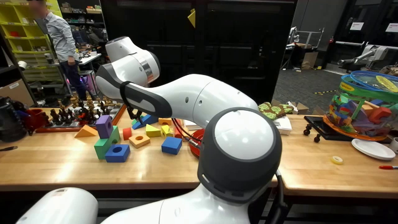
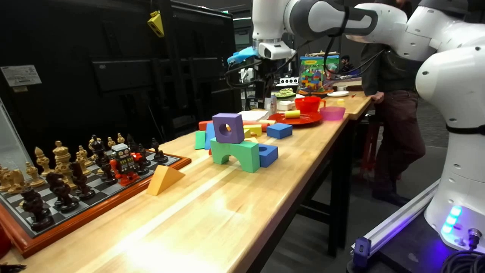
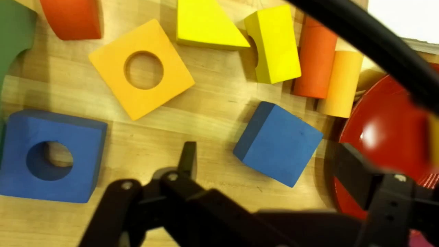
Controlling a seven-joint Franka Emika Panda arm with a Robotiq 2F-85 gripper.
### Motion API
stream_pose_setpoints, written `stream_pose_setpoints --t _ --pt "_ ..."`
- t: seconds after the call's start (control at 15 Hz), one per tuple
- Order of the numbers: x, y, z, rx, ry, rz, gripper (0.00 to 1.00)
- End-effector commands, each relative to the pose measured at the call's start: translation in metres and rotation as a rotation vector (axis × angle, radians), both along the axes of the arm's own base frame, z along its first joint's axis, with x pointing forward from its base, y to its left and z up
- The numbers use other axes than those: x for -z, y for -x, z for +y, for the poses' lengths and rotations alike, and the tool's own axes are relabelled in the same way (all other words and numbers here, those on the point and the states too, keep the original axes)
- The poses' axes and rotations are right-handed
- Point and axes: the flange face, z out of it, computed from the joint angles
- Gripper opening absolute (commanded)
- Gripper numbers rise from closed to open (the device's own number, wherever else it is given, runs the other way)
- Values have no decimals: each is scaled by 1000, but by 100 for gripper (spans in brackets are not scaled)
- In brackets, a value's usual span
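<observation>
As I am looking on, a white robot arm [image 1: 227,93] is holding its pincer [image 3: 269,161] spread wide above a tabletop [image 2: 212,208], where a solid blue block [image 3: 281,145] is showing between the fingers [image 3: 188,159] in the wrist view. An orange block [image 3: 111,68] with a round hole is lying flat near that block, and a red plate [image 2: 280,119] is resting just beside it. Farther off, a purple block [image 2: 236,127] is sitting atop a green arch [image 2: 248,155] beside a holed blue block [image 3: 86,157].
</observation>
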Motion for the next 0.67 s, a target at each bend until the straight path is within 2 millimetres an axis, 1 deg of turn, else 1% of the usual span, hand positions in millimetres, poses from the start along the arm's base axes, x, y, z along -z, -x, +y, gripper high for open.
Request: stream_pose_setpoints --t 0.0,0.07,0.2,0.27,0.33,0.6 --pt "4 9 22 -43 48 14 100" --pt "5 11 26 -51 59 17 100" --pt "4 8 25 -39 83 8 100" --pt "10 12 27 -50 73 20 100" --pt "10 11 28 -49 81 21 100" --pt "9 8 25 -40 82 23 100"
